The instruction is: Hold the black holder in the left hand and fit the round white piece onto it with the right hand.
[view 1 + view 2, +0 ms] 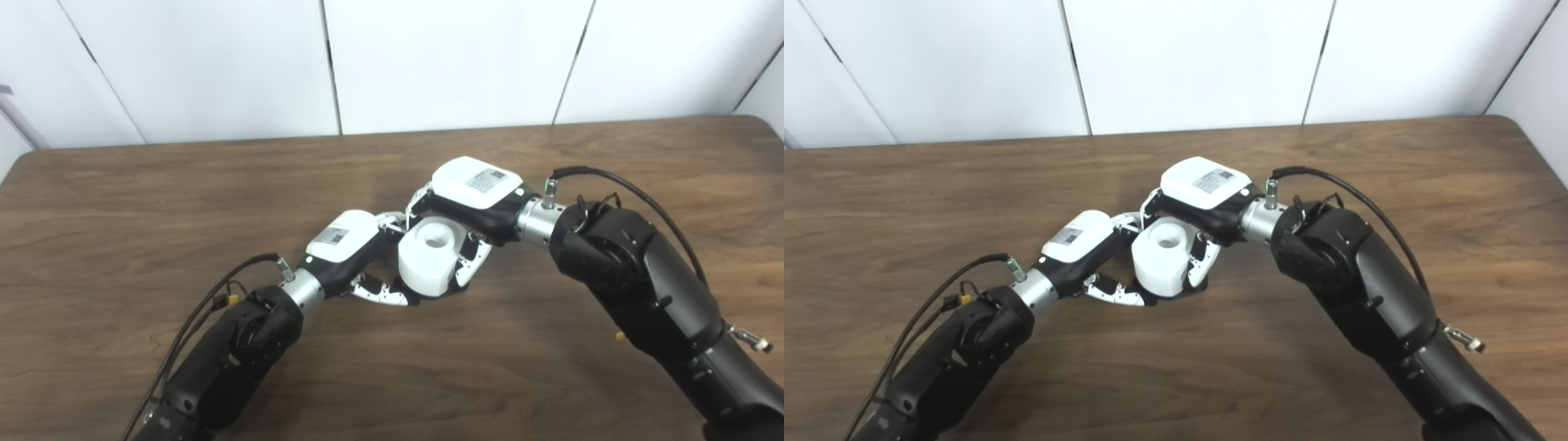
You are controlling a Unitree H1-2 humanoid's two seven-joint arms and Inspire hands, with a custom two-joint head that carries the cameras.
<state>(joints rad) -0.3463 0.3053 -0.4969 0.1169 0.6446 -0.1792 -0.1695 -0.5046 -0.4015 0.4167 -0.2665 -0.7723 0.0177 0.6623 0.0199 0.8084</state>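
White wall panels back a brown wooden worktop [153, 202]; the round white piece [429, 257] stands bore-up on the black holder [450, 293]; right hand [468, 205] clasps it from above-right, left hand [358, 254] grips the holder's left.

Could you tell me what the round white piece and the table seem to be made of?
The round white piece looks like matte plastic, perhaps 3D printed: an even, dull white with soft shading and no glare. The table looks like wood or a wood-look laminate: brown with long grain streaks and a faint sheen. Which of the two, the views cannot settle.
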